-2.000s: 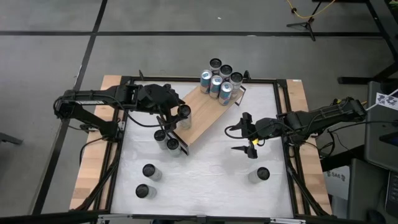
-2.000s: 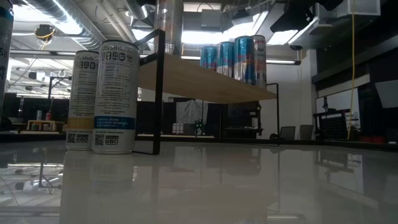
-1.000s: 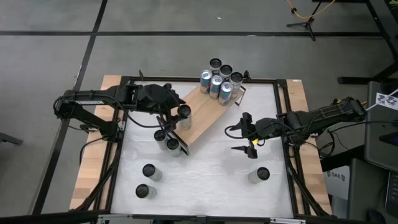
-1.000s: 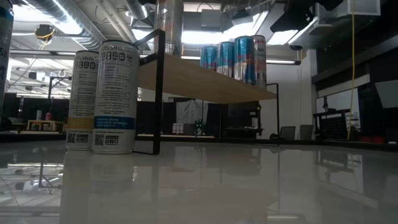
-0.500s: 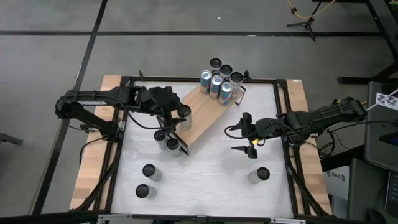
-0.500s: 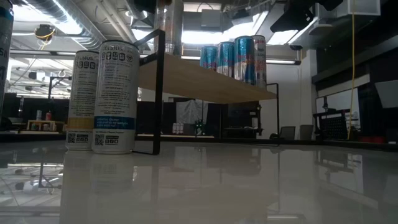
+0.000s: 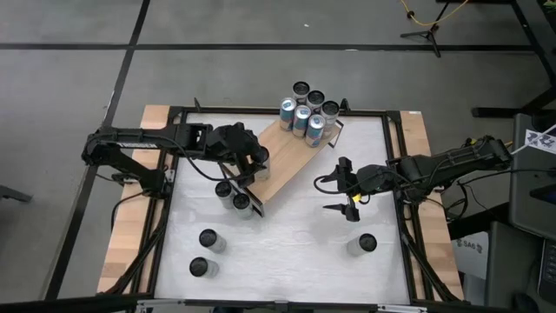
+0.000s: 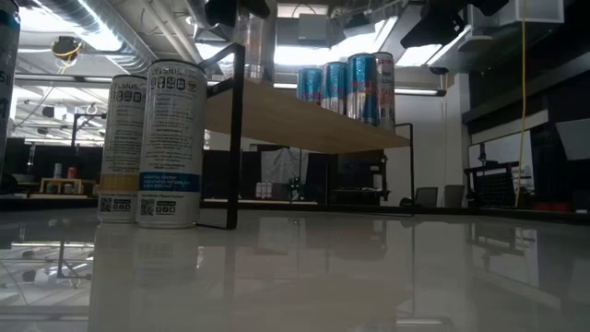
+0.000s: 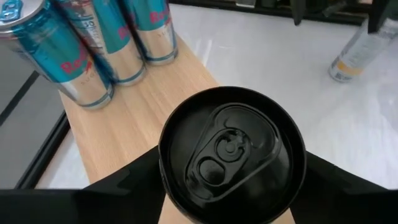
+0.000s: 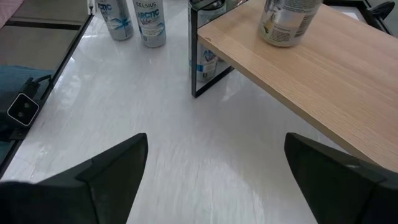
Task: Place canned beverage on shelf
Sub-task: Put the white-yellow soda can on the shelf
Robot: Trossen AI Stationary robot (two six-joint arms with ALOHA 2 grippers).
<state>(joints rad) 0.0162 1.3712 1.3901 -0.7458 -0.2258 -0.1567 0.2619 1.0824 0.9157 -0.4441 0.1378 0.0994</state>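
A wooden shelf (image 7: 282,161) with thin black frame ends stands at an angle on the white table (image 7: 295,248); three blue cans (image 7: 303,119) stand clustered at its far end, with three black-topped cans (image 7: 301,89) just beyond them. A black-topped can (image 9: 231,154) stands upright on the near end of the board, and the left gripper (image 7: 250,162) sits over it with a finger on either side; whether the fingers press on the can or stand clear of it cannot be told. In the right wrist view this can (image 10: 287,22) rests near the board's edge. Two cans (image 7: 234,196) stand on the table just beside the shelf's near frame leg, partly under the left arm; the low view shows them as a tall pair (image 8: 155,143) in front of the black upright. Two further cans (image 7: 205,252) stand near the front left of the table, and a single can (image 7: 364,244) stands at the front right. The right gripper (image 7: 341,186) hangs above bare table between the shelf and that single can, fingers spread wide and holding nothing. The tabletop is glossy and mirrors the cans; a black frame borders it, over a grey floor; pipes and ceiling lights show in the room behind.
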